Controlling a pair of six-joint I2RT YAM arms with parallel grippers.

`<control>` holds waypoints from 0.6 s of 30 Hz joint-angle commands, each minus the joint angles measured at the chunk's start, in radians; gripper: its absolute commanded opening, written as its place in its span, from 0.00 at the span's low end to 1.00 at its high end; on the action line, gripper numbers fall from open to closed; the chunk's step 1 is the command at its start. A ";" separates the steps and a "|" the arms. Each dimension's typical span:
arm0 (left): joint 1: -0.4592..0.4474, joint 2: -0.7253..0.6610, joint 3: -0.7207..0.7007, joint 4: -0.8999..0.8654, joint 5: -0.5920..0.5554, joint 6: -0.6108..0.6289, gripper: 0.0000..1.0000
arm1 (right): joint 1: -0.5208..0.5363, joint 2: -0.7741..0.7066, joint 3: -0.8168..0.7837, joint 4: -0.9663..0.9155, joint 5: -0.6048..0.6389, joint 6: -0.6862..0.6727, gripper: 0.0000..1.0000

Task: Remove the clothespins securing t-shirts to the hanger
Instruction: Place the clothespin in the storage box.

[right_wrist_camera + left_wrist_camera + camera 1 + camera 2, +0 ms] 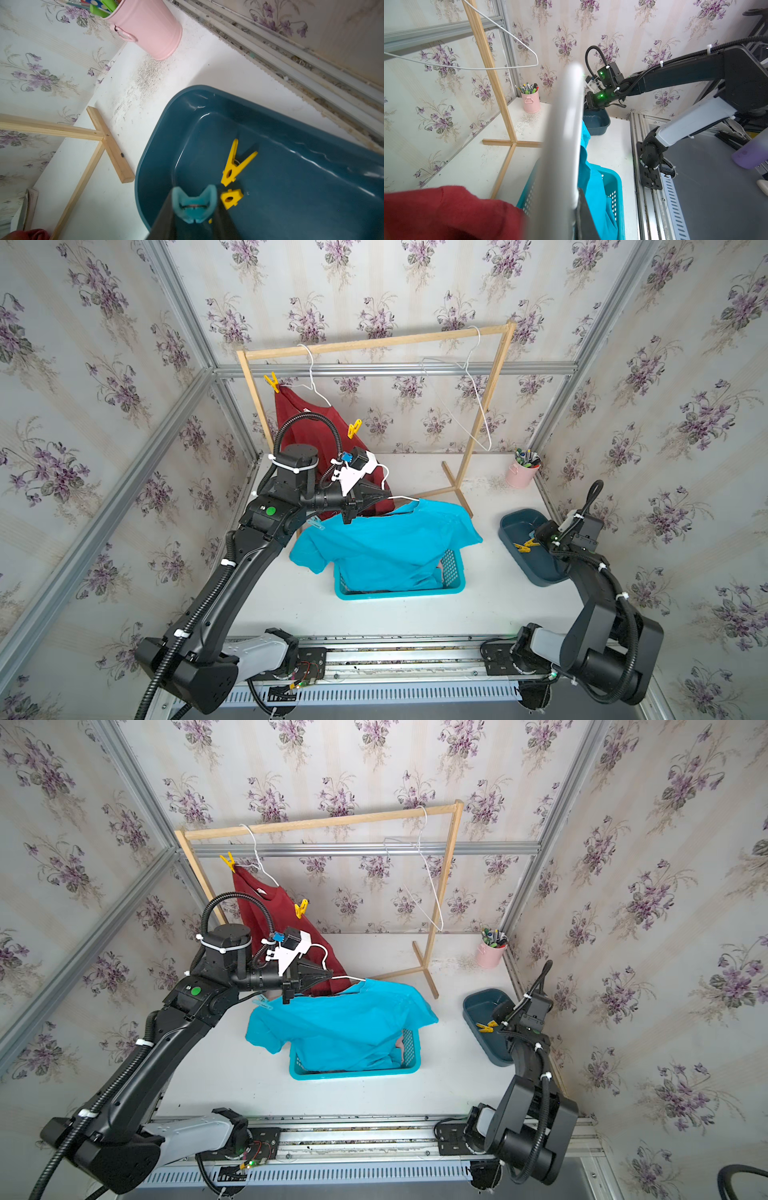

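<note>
My left gripper [390,498] is shut on the white wire hanger [405,498] that carries the turquoise t-shirt [386,543], whose hem hangs into the teal basket [399,594]. A light blue clothespin [314,524] sits on that shirt's left shoulder. On the wooden rack [374,342] hangs the dark red t-shirt [303,423], pinned by two yellow clothespins [271,382] [353,428]. Over the dark blue tray [291,187] my right gripper [194,207] has a blurred light blue clothespin [194,202] between its fingers, handles spread. Two yellow clothespins [234,166] lie in the tray.
An empty white hanger [473,393] hangs at the rack's right end. A pink cup of pens [521,472] stands in the back right corner. The rack's wooden foot [457,489] crosses the table behind the basket. A bit of pink cloth [399,1042] shows inside the basket.
</note>
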 commanded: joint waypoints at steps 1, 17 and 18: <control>0.000 -0.013 -0.003 0.013 0.016 0.023 0.00 | 0.000 0.020 0.033 -0.053 0.012 -0.021 0.52; -0.007 0.016 0.030 0.022 0.004 -0.011 0.00 | 0.167 -0.224 0.137 -0.157 -0.132 -0.044 0.62; -0.011 0.028 0.043 0.022 0.000 -0.021 0.00 | 0.220 -0.251 0.165 -0.165 -0.128 -0.058 0.62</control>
